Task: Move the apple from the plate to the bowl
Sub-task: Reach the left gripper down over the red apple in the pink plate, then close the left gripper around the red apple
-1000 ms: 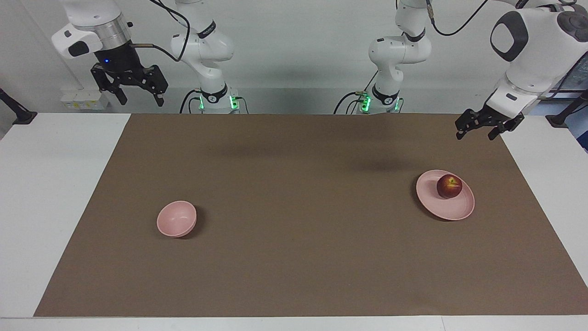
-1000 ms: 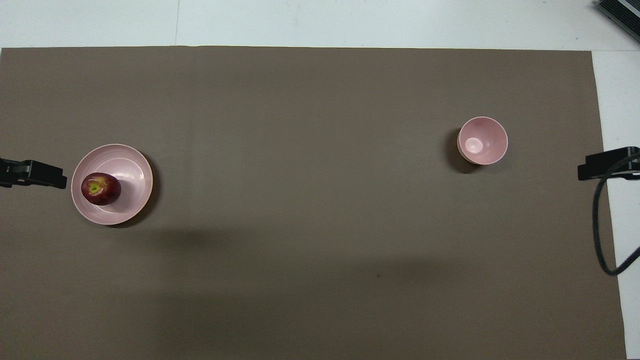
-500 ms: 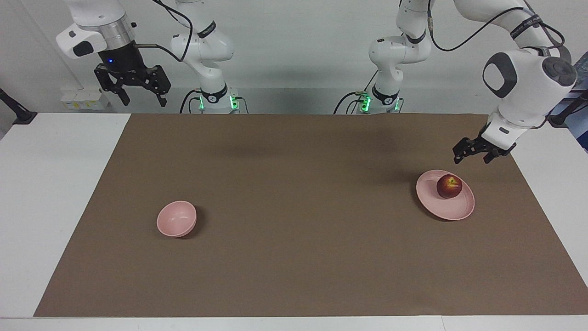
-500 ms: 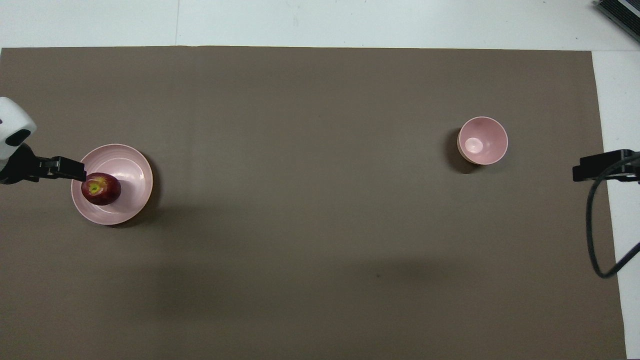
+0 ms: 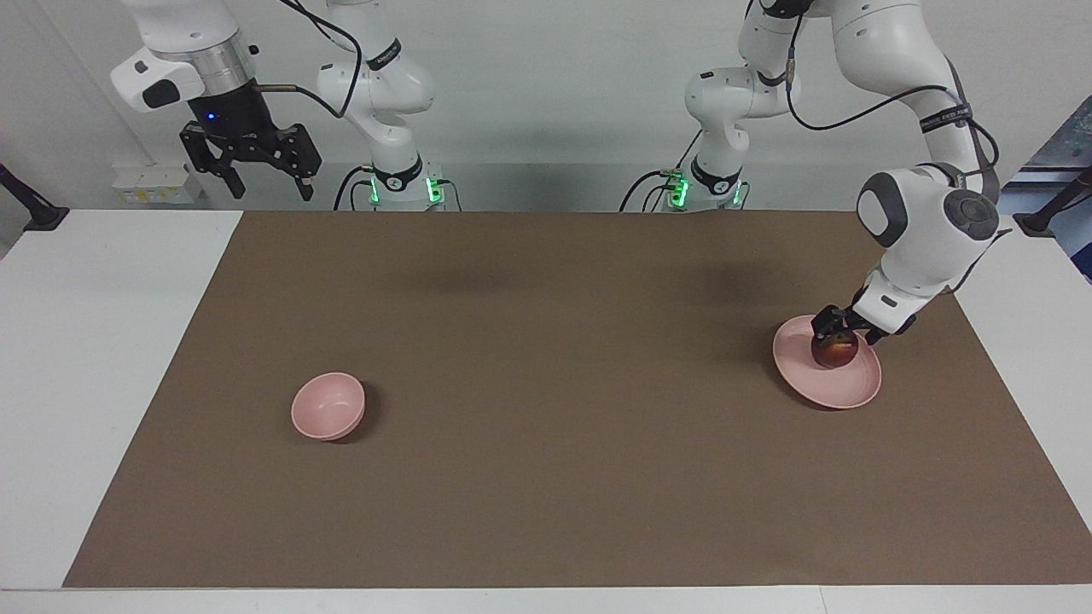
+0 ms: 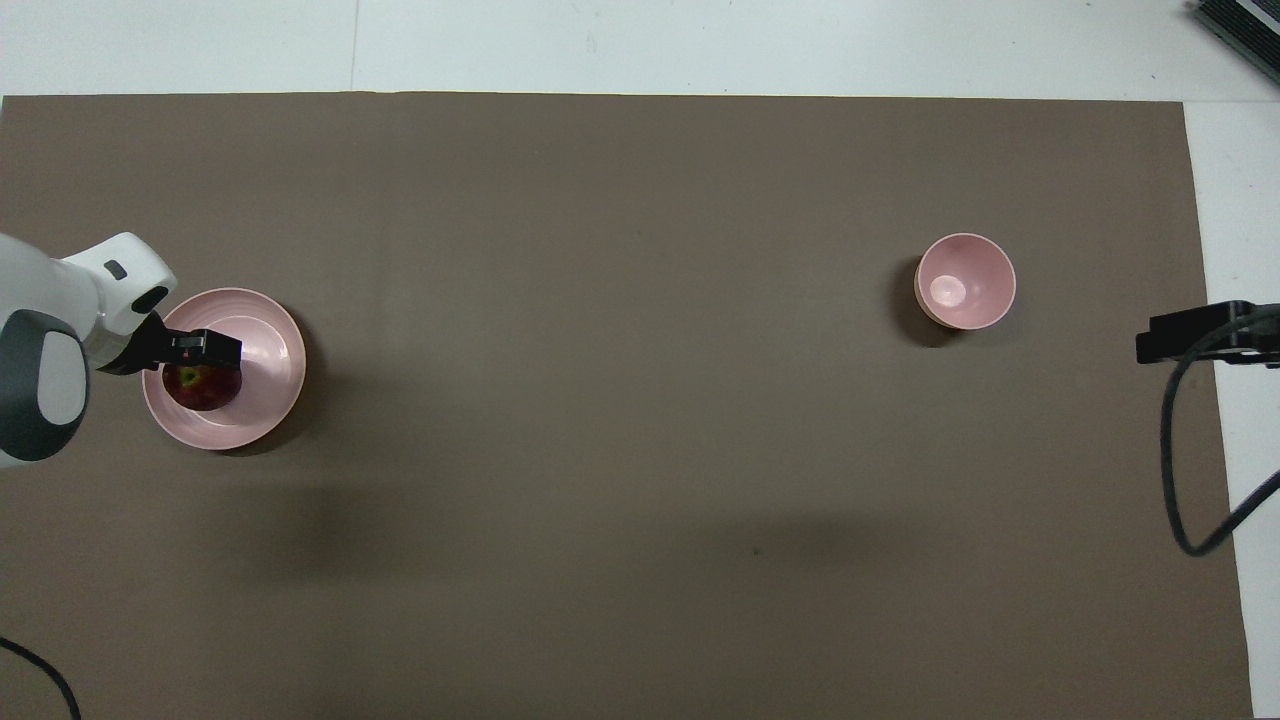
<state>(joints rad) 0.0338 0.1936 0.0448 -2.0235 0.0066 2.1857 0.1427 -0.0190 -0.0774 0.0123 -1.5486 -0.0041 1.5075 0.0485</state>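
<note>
Meanwhile, a small round dark red apple (image 5: 835, 350) is seen resting on a flat, pale pink plate (image 5: 840, 388) toward the left arm's end of a white desk (image 5: 102, 341) covered by a brown mat (image 5: 546, 477). The left hand (image 5: 840, 331) is lowered onto the apple, its fingers spread apart on either side of the fruit; whether contact is made cannot be told. A small, deep, pale pink bowl (image 5: 328, 406) is placed well apart from the plate, toward the right arm's end of the mat. The right hand (image 5: 252, 166) is held high over the right end of the mat, fingers apart and clasping nothing, as that arm waits.
</note>
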